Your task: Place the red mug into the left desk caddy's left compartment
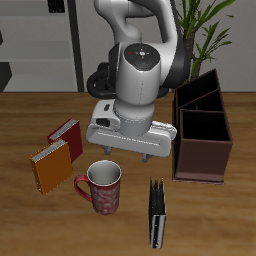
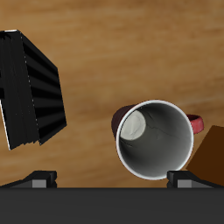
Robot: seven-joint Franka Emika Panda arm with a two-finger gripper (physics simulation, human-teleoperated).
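gripper (image 1: 133, 150) above red mug (image 1: 104, 188), fingers apart, holding nothing | mug upright on table, well apart from left desk caddy (image 1: 203, 132) | risk: off-centre descent hits rim (mug tips over)

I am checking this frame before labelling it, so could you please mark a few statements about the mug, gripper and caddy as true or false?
1. The red mug stands upright on the table. True.
2. The mug is already inside the left desk caddy. False: it stands on the table, apart from the caddy.
3. The gripper holds the mug. False: it hangs above the mug's rim, nothing between its fingers.
4. A black book stands upright near the mug. True.
5. Two books lie beside the mug, away from the caddy. True.
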